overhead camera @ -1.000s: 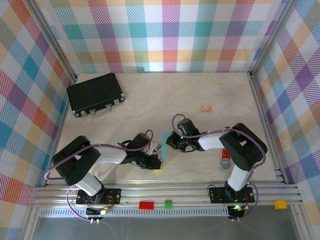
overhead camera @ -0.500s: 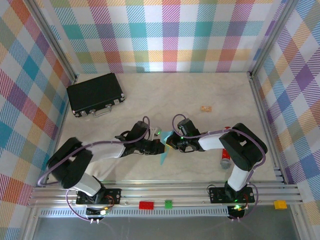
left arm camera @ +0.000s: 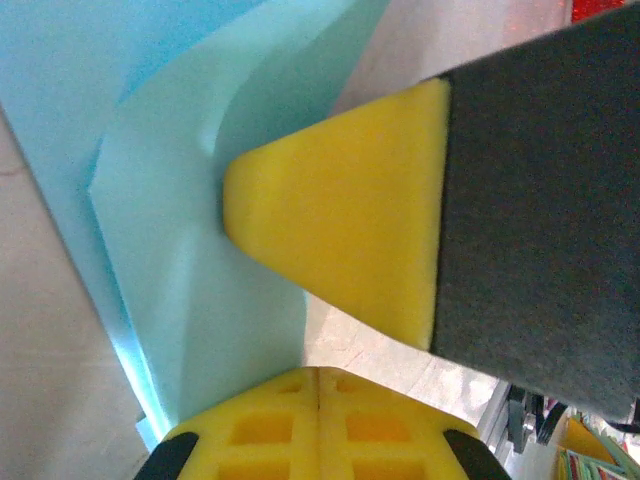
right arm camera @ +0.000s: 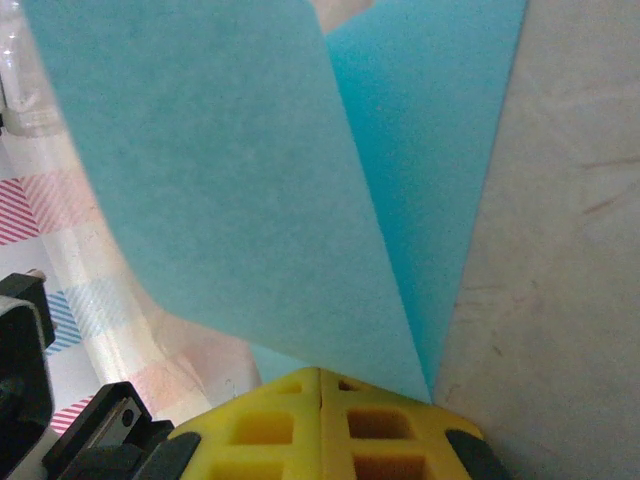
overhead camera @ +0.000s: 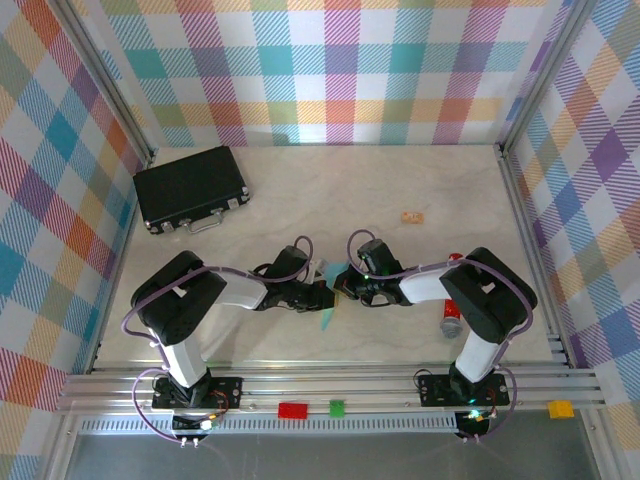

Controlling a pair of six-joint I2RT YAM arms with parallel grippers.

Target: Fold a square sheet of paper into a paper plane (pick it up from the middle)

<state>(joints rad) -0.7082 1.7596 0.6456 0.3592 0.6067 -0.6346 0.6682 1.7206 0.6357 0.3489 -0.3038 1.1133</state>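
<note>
Near the middle of the table (overhead camera: 400,180), towards its front edge, the left gripper (overhead camera: 318,297) and the right gripper (overhead camera: 343,287) meet almost tip to tip, and the turquoise paper (right arm camera: 230,200) sits between them. Both are closed on that paper. From the left wrist, a yellow finger pad (left arm camera: 340,240), most likely the right gripper's, presses flat against a folded layer of it, which bulges and creases around the pad's tip; the left gripper's own closed fingertips show at the bottom edge. From the right wrist, two overlapping layers of the paper rise out of the closed jaws, a paler flap in front and a deeper turquoise one behind, their edges converging towards the gripper; the yellow fingertips themselves show plainly at the bottom of the view. In the overhead view only slivers of turquoise show above and below the two grippers, so the paper's full shape cannot be made out there. A black case (overhead camera: 192,187) lies at the far left of the table, a small tan scrap (overhead camera: 411,216) sits behind the right arm, and a red bottle with a clear end lies beside that arm's elbow.
</note>
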